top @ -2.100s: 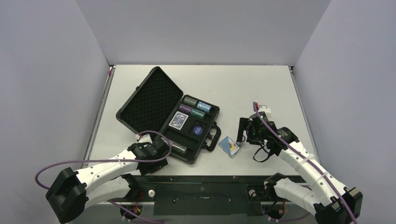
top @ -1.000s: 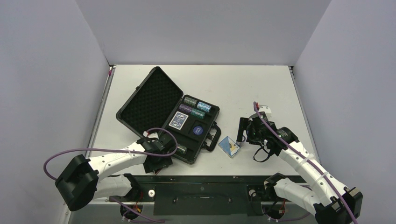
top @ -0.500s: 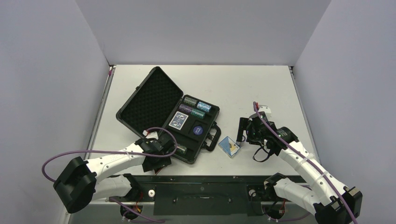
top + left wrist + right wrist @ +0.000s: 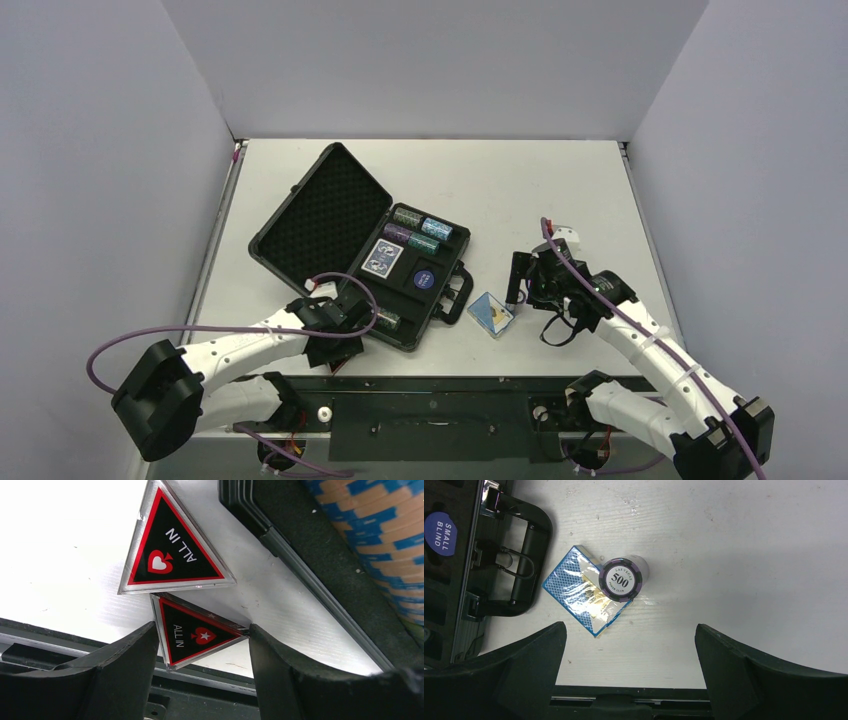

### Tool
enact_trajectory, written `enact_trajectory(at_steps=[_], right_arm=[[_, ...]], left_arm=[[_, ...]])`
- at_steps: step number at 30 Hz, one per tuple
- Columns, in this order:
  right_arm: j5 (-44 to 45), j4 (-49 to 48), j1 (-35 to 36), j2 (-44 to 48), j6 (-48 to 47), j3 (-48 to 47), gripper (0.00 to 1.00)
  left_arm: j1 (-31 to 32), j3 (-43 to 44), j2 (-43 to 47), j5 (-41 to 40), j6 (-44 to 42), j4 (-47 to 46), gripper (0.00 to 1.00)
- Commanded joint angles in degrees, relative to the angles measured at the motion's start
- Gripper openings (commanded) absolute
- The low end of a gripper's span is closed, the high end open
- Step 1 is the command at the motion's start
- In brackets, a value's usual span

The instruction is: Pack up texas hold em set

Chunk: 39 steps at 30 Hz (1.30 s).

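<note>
The case (image 4: pixel 320 215) is standing part-filled, the left fingers (image 4: pixel 125 670) are apparently pinching a triangle (image 4: pixel 197 637), and the wide-spread right fingers (image 4: pixel 524 665) are hovering over the unpacked deck (image 4: pixel 574 592) and chip roll (image 4: pixel 622 580).

Left arm (image 4: pixel 240 347): lies low, reaching forward; left gripper (image 4: pixel 201 628): pinches small triangle (image 4: pixel 197 636)
Right arm (image 4: pixel 645 340): bent, wrist pointing down; right gripper (image 4: pixel 630 627): jaws wide apart
</note>
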<state>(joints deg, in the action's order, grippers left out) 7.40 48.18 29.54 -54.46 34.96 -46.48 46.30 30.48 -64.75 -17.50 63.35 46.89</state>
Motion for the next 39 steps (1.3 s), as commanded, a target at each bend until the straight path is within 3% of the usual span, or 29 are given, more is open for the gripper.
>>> enact_trajectory(at_steps=[1, 11, 29, 39], right_arm=[[0.4, -0.5, -0.4, -0.2, 0.3, -2.0, 0.96], [0.4, -0.5, -0.4, -0.2, 0.2, -2.0, 0.96], [0.7, -1.0, -0.4, 0.0, 0.8, -1.8, 0.96], [0.8, -0.9, -0.4, -0.1, 0.8, -1.9, 0.96]], left_arm=[[-0.5, -0.9, 0.2, -0.2, -0.4, -2.3, 0.58], [-0.4, -0.8, 1.2, 1.4, 0.4, -2.1, 0.39], [-0.4, 10.9, 12.8, 0.5, 1.9, 13.7, 0.38], [-1.1, 23.0, 5.1, -0.7, -2.9, 12.5, 0.38]])
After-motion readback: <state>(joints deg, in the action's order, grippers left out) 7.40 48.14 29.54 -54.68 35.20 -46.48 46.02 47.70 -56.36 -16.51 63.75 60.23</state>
